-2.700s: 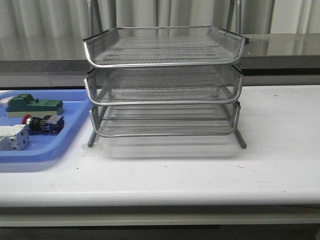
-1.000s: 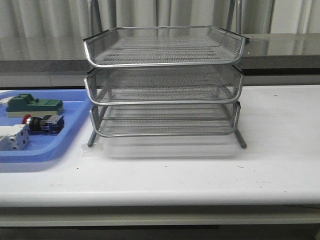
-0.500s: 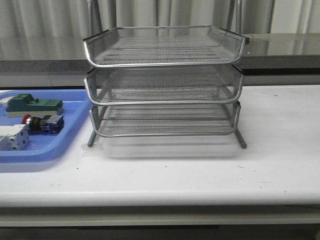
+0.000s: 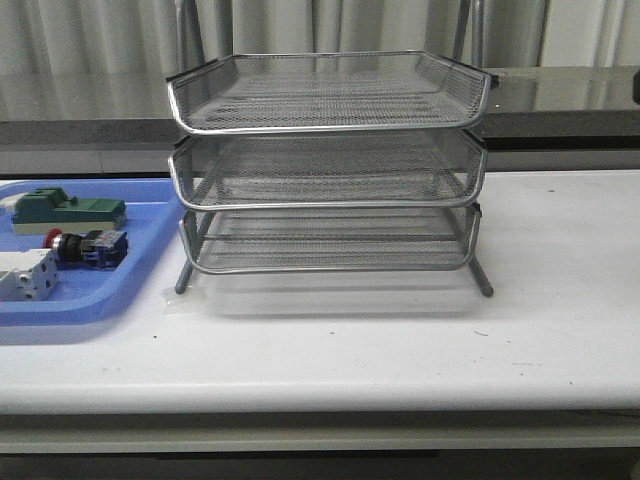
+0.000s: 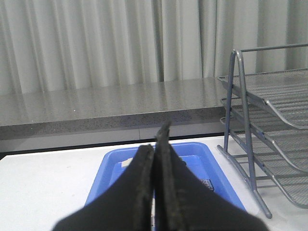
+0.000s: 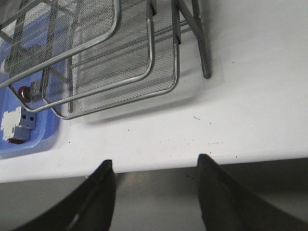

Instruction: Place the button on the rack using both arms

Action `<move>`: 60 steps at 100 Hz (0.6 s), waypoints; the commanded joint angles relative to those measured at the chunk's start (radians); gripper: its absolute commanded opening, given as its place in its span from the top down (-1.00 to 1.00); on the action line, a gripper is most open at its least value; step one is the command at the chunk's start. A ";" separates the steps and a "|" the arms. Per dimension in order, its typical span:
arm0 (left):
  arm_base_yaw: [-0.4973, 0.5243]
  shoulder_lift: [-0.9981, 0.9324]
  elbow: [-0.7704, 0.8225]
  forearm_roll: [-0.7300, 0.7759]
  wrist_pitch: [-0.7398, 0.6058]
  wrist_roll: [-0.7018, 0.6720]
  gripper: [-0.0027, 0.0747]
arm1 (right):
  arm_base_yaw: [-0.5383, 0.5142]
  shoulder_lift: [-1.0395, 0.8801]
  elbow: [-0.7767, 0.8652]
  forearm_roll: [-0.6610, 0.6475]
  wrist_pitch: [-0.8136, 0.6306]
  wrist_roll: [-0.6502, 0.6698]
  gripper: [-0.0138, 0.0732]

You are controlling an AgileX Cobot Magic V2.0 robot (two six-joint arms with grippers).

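The button (image 4: 85,246), with its red head to the left and a black and blue body, lies in the blue tray (image 4: 100,300) left of the rack (image 4: 327,165). The three-tier silver mesh rack stands mid-table, and all tiers look empty. In the right wrist view the button (image 6: 28,91) shows through the rack's mesh (image 6: 120,62). My right gripper (image 6: 156,161) is open and empty, over the table's front edge. My left gripper (image 5: 155,144) is shut and empty, in front of the blue tray (image 5: 108,171), which it partly hides. The rack (image 5: 269,120) is beside it.
A green block (image 4: 68,211) and a white-grey block (image 4: 25,275) share the blue tray with the button. The white-grey block also shows in the right wrist view (image 6: 14,126). A grey ledge (image 4: 560,100) and curtains run behind the table. A dark sliver (image 4: 637,86) shows at the right edge.
A dark sliver has come in at the right edge of the front view. The rack, the tray and its parts have not moved.
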State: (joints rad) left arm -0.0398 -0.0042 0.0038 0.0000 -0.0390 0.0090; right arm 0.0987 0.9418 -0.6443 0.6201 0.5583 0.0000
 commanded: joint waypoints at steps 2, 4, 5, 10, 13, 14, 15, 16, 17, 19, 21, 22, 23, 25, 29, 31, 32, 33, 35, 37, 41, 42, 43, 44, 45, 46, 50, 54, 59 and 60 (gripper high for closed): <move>-0.001 0.002 0.033 -0.006 -0.082 -0.009 0.98 | -0.003 0.033 -0.035 0.059 -0.103 -0.011 -0.29; -0.001 0.002 0.033 -0.006 -0.082 -0.009 0.98 | -0.003 0.044 -0.035 0.071 -0.113 -0.019 -0.29; -0.001 0.002 0.033 -0.006 -0.082 -0.009 0.98 | -0.003 0.052 -0.035 0.075 -0.119 -0.026 -0.29; -0.001 0.002 0.033 -0.006 -0.082 -0.009 0.98 | -0.002 0.081 -0.035 0.116 -0.137 -0.057 -0.29; -0.001 0.002 0.033 -0.006 -0.082 -0.009 0.98 | -0.002 0.099 -0.035 0.141 -0.146 -0.079 -0.29; -0.001 0.002 0.033 -0.006 -0.082 -0.009 0.98 | -0.002 0.103 -0.035 0.148 -0.147 -0.091 -0.29; -0.001 0.002 0.033 -0.006 -0.082 -0.009 0.98 | -0.002 0.112 -0.035 0.161 -0.151 -0.097 -0.29; -0.001 0.002 0.033 -0.006 -0.082 -0.009 0.98 | -0.002 0.117 -0.035 0.167 -0.152 -0.104 -0.29; -0.001 0.002 0.033 -0.006 -0.082 -0.009 0.98 | -0.002 0.126 -0.035 0.181 -0.155 -0.117 -0.29; -0.001 0.002 0.033 -0.006 -0.082 -0.009 0.98 | -0.001 0.140 -0.035 0.196 -0.158 -0.138 -0.29; -0.001 0.002 0.033 -0.006 -0.082 -0.009 0.98 | -0.001 0.149 -0.035 0.218 -0.160 -0.162 -0.29; -0.001 0.002 0.033 -0.006 -0.082 -0.009 0.98 | 0.000 0.158 -0.035 0.233 -0.163 -0.170 -0.29; -0.001 0.002 0.033 -0.006 -0.082 -0.009 0.98 | 0.000 0.163 -0.035 0.241 -0.164 -0.178 -0.29; -0.001 0.002 0.033 -0.006 -0.082 -0.009 0.98 | 0.000 0.177 -0.035 0.266 -0.167 -0.203 -0.29; -0.001 0.002 0.033 -0.006 -0.082 -0.009 0.98 | 0.000 0.204 -0.035 0.320 -0.173 -0.265 -0.29; -0.001 0.002 0.033 -0.006 -0.082 -0.009 0.98 | 0.000 0.218 -0.035 0.349 -0.173 -0.283 -0.29; -0.001 0.002 0.033 -0.006 -0.082 -0.009 0.98 | 0.000 0.222 -0.035 0.359 -0.174 -0.292 -0.29; -0.001 0.002 0.033 -0.006 -0.082 -0.009 0.98 | 0.000 0.227 -0.035 0.369 -0.174 -0.310 -0.29; -0.001 0.002 0.033 -0.006 -0.082 -0.009 0.98 | 0.000 0.239 -0.035 0.400 -0.174 -0.339 -0.29; -0.001 0.002 0.033 -0.006 -0.082 -0.009 0.98 | 0.000 0.252 -0.035 0.432 -0.175 -0.358 -0.29; -0.001 0.002 0.033 -0.006 -0.082 -0.009 0.98 | 0.000 0.278 -0.035 0.499 -0.174 -0.419 -0.29; -0.001 0.002 0.033 -0.006 -0.082 -0.009 0.98 | 0.000 0.282 -0.035 0.511 -0.174 -0.429 -0.29; -0.001 0.002 0.033 -0.006 -0.082 -0.009 0.98 | 0.000 0.290 -0.035 0.534 -0.173 -0.451 -0.29; -0.001 0.002 0.033 -0.006 -0.082 -0.009 0.98 | 0.000 0.294 -0.035 0.546 -0.173 -0.462 -0.29; -0.001 0.002 0.033 -0.006 -0.082 -0.009 0.98 | 0.000 0.301 -0.035 0.568 -0.172 -0.484 -0.29; -0.001 0.002 0.033 -0.006 -0.082 -0.009 0.98 | 0.000 0.305 -0.035 0.579 -0.170 -0.495 -0.29; -0.001 0.002 0.033 -0.006 -0.082 -0.009 0.98 | 0.000 0.326 -0.035 0.647 -0.169 -0.561 -0.29; -0.001 0.002 0.033 -0.006 -0.082 -0.009 0.98 | 0.000 0.344 -0.035 0.703 -0.170 -0.627 -0.29; -0.001 0.002 0.033 -0.006 -0.082 -0.009 0.98 | 0.000 0.370 -0.035 0.788 -0.164 -0.702 -0.29; -0.001 0.002 0.033 -0.006 -0.082 -0.009 0.98 | 0.000 0.373 -0.035 0.798 -0.163 -0.712 -0.29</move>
State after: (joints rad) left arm -0.0398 -0.0042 0.0038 0.0000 -0.0390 0.0090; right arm 0.0987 1.3052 -0.6464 1.2568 0.4039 -0.5701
